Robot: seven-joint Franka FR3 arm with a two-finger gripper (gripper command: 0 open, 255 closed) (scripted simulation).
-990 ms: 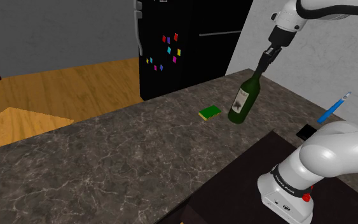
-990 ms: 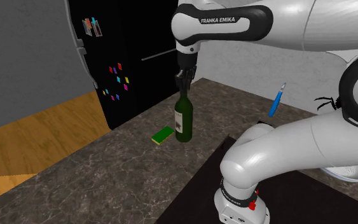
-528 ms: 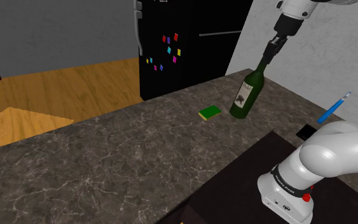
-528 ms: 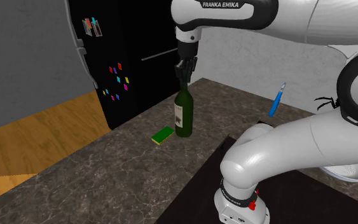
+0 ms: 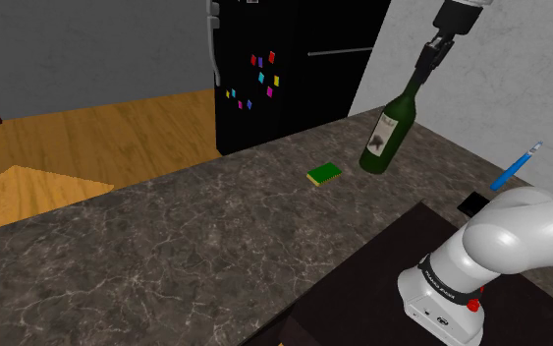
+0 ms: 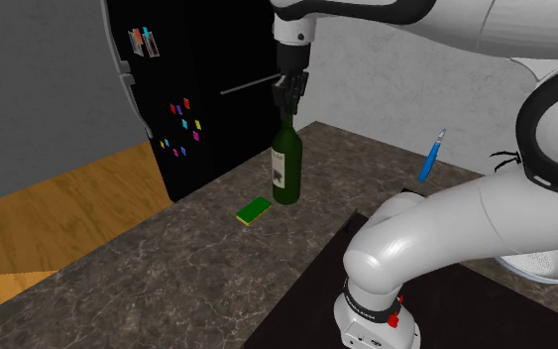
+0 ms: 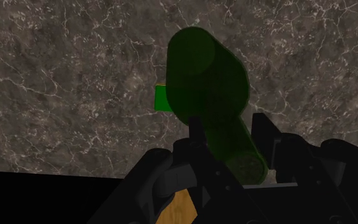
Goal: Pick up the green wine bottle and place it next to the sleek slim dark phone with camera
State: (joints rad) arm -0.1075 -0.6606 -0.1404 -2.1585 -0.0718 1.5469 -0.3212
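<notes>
The green wine bottle (image 5: pixel 386 134) with a pale label hangs just above the dark marble counter (image 5: pixel 186 236), leaning in the shoulder view. My gripper (image 5: pixel 425 67) is shut on its neck from above. In the second exterior view the bottle (image 6: pixel 285 165) hangs under the gripper (image 6: pixel 287 101). In the wrist view I look down the bottle (image 7: pixel 204 86), and the gripper (image 7: pixel 231 149) clasps its neck. A flat dark phone (image 5: pixel 472 203) lies on the counter towards the shoulder view's right, partly hidden by my arm.
A small green pad (image 5: pixel 324 174) lies on the counter just beside the bottle. A blue pen-like thing (image 5: pixel 516 166) stands near the wall. A black fridge (image 5: pixel 264 69) with coloured magnets stands behind the counter. A white bowl (image 6: pixel 538 264) sits behind my arm.
The gripper has risen with the bottle in it, lifting it off the counter and carrying it a little towards the shoulder view's right. The green pad has not moved.
</notes>
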